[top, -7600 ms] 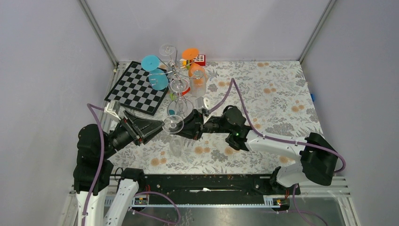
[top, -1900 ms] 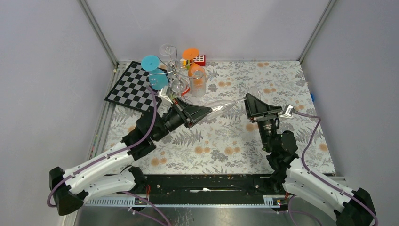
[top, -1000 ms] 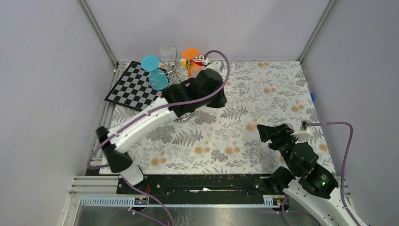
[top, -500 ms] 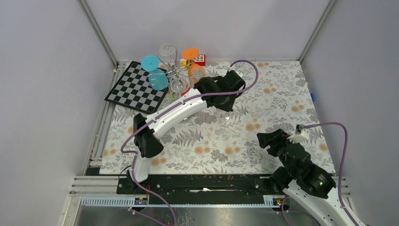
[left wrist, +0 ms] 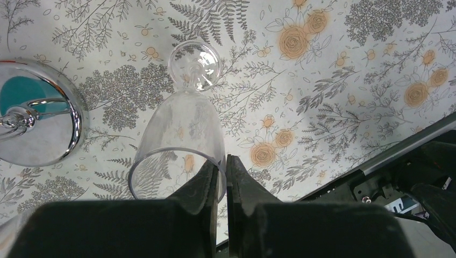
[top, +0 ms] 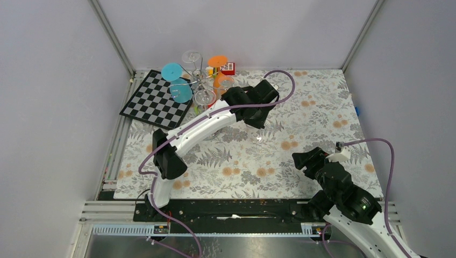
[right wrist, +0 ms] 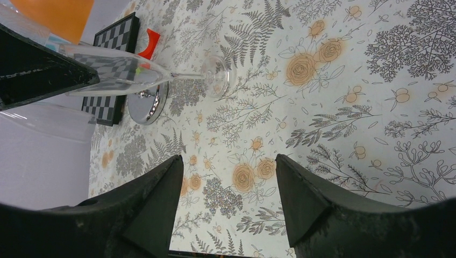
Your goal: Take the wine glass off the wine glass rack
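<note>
Left wrist view: the left pincer (left wrist: pixel 226 161), at bottom centre, is pinching the rim of the clear wine glass (left wrist: pixel 183 121), jaws nearly shut on its wall. The glass's long axis is running straight away from this pincer, foot farthest, toward the tabletop (left wrist: pixel 333 80); whether it is touching cannot be judged. The wine glass rack (left wrist: pixel 40 129) is standing apart at left. The right pincer (right wrist: pixel 228 161) is hanging wide and empty.

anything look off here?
Nothing spilled or broken. One oddity: the left gripper pinches the clear glass only by its rim, one finger inside the bowl, one outside, foot pointing down at the cloth. The chessboard lies skewed to the table edge.
</note>
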You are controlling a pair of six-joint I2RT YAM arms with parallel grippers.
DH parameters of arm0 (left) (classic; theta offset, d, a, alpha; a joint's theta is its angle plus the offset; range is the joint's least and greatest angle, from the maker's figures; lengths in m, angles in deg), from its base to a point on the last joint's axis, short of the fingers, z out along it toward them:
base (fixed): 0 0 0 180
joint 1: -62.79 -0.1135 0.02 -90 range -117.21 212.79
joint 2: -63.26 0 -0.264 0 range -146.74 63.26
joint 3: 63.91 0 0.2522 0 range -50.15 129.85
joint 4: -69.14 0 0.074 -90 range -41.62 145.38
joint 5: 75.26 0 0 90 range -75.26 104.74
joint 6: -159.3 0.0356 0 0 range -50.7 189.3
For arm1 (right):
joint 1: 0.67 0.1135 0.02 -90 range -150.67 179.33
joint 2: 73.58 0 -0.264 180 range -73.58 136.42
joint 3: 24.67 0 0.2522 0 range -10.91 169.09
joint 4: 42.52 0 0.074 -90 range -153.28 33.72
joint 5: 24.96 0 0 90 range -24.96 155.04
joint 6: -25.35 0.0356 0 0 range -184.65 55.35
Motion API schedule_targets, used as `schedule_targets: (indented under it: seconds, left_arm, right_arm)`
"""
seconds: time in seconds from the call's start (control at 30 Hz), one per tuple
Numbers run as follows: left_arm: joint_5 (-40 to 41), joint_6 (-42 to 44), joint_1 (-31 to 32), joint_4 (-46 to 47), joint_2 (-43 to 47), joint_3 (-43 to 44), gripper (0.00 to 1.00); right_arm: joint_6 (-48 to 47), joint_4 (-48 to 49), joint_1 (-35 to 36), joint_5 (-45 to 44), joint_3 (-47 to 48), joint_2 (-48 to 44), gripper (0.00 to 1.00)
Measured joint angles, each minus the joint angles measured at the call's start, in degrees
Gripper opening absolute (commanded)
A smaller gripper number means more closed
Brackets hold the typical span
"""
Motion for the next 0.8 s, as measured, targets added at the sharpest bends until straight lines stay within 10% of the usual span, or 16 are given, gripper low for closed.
schedule_targets:
  seconds: [0.33, 0.8]
  left_arm:
    - [-2.43, 0.44, -1.18, 0.24, -1.36, 0.13, 0.04]
    - [-3.23, 0.46, -3.10, -0.96, -2.62, 3.89, 0.56]
  right_arm:
    - [1.03, -0.02, 0.00, 0.46, -0.04, 0.68, 0.67]
    - [1.70, -0.04, 0.00, 0.96, -0.04, 1.70, 0.67]
